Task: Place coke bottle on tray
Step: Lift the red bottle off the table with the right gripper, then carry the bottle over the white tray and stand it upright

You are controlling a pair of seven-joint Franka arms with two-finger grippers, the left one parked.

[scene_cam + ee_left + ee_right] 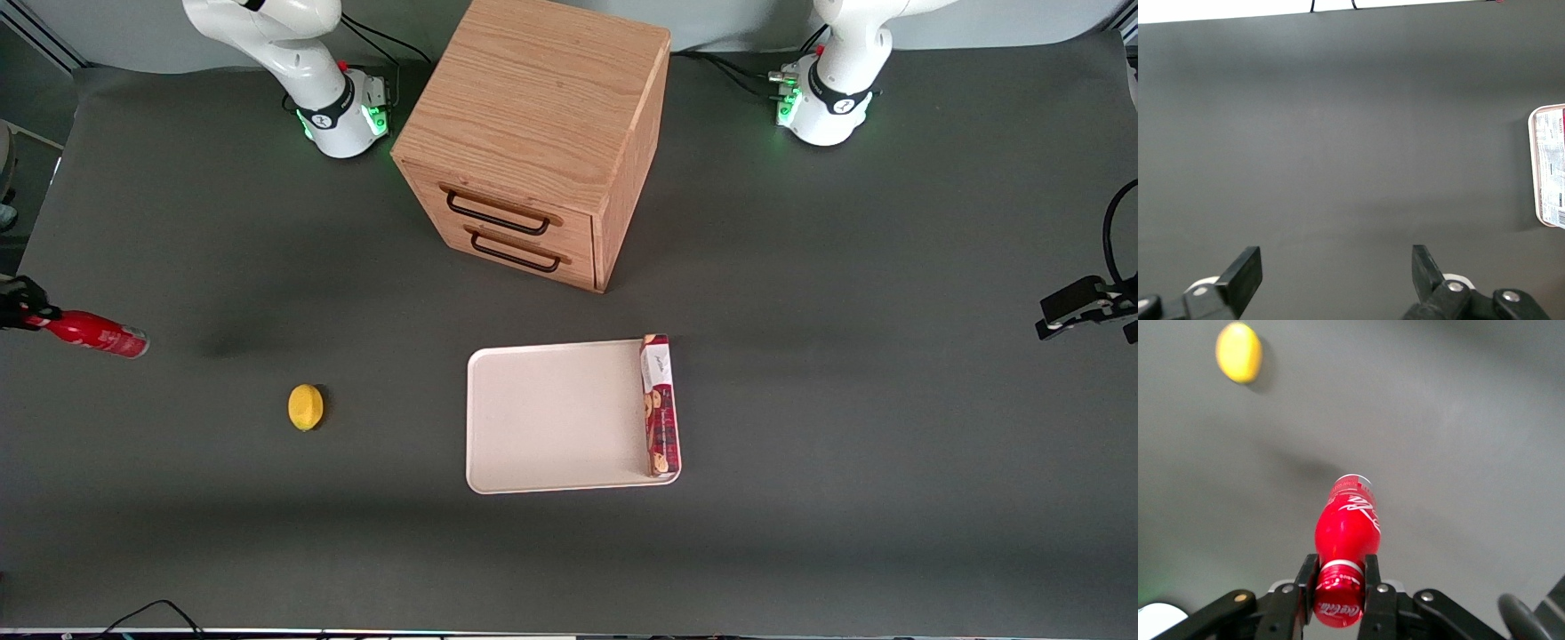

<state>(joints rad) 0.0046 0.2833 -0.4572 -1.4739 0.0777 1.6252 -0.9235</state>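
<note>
1. While the coke bottle (96, 335) hangs in the air at the working arm's end of the counter (800, 400), the pick-up part of the job looks done: the gripper (1339, 587) has its fingers (1306, 581) pinching the bottle by the neck, just under the red cap, as the right wrist view shows.
2. From the front view the bottle appears tipped well off upright, its base pointing toward the middle of the counter, and a soft shadow on the counter nearby suggests it is lifted clear rather than resting.
3. What remains is the carry and the set-down. The tray (551, 418) lies near the middle of the counter, in front of the wooden drawer cabinet (533, 133) and nearer to the front camera than it, well apart from the bottle.
4. Between bottle and tray sits the yellow lemon-like ball (306, 407) on the counter; it lies near the likely path, though a carry at the present height would probably pass above it.
5. On the tray, a red biscuit box (659, 404) stands along the edge nearest the parked arm, leaving most of the cream surface bare, so there seems to be ample room for the bottle.
6. Judged so, the task is roughly at its midpoint: grasp made, transfer and release not yet done.
</note>
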